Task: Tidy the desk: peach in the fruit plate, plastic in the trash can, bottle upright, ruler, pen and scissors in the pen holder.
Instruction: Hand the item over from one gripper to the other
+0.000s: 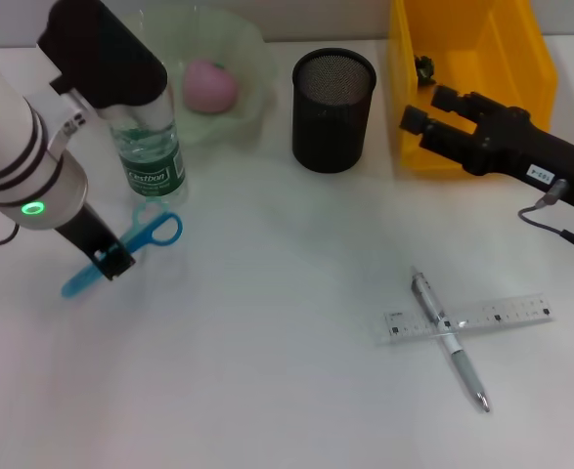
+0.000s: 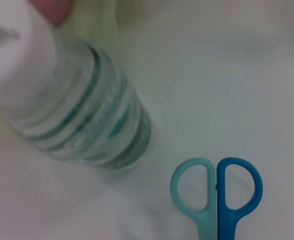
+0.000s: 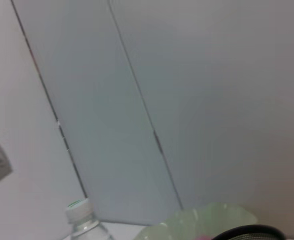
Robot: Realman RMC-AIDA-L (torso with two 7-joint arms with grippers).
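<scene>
The white tabletop [image 1: 267,371] carries everything. At its eleven o'clock a clear plastic water bottle with a green label [image 1: 150,156] stands upright, its upper part hidden by the left arm's black housing. Just behind it, toward twelve o'clock, a pale green translucent fruit plate [image 1: 252,59] holds a pink peach [image 1: 210,84]. A black mesh cylindrical pen holder [image 1: 333,109] stands upright at twelve o'clock, apart from the plate, and a yellow plastic bin [image 1: 502,39] serving as the trash can sits at one o'clock.

The left tool [image 1: 112,260] is low at nine o'clock, over the blue-and-teal plastic-handled scissors [image 1: 138,240], which are just in front of the bottle. The head view suggests its black tip meets the scissors near the pivot, but I cannot tell whether the tool is apart or clamped. The left wrist view shows the two handle loops side by side, just beside the bottle's base.

The right tool [image 1: 425,107] hovers at two o'clock, in front of the yellow bin, its two dark fingers [image 1: 447,97] apart and gripping nothing.

At four o'clock a clear plastic ruler [image 1: 497,315] lies flat, and a silver pen [image 1: 447,338] lies crossed with it, the two touching where they cross.
</scene>
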